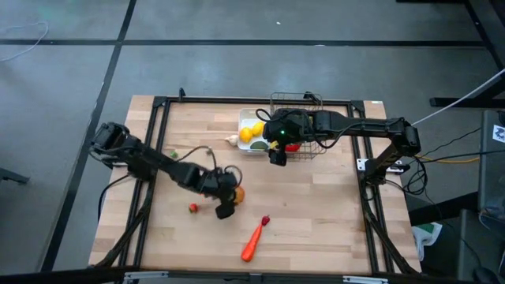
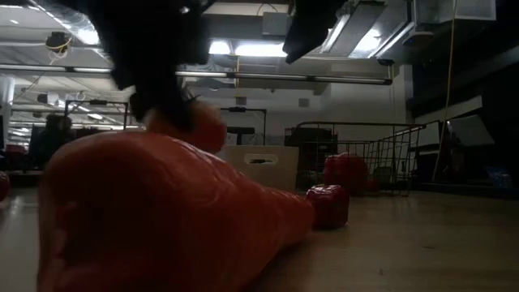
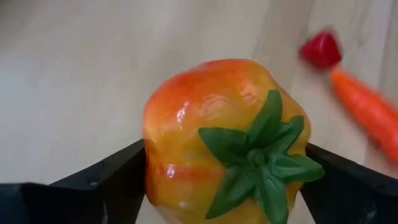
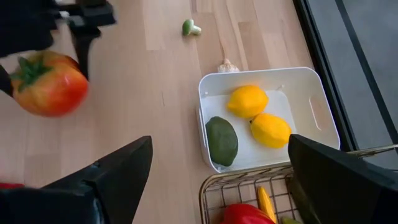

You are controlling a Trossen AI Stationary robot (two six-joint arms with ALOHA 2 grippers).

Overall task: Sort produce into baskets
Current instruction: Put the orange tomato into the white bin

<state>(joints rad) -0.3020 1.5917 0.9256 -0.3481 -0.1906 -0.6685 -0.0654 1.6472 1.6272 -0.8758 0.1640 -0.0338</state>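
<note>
Left gripper [image 1: 230,199] clamped on the orange tomato [image 3: 224,140] mid-table near the carrot [image 1: 252,241], right gripper [image 4: 214,180] spread wide over the white tray [image 4: 311,112] and wire basket [image 1: 312,150].

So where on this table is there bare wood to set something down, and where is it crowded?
Bare wood runs along the table's right side, between the wire basket and the near edge, right of the carrot. It is crowded at the back, where the right gripper hangs beside the white tray, and mid-left, where the left gripper holds the orange tomato.
</note>
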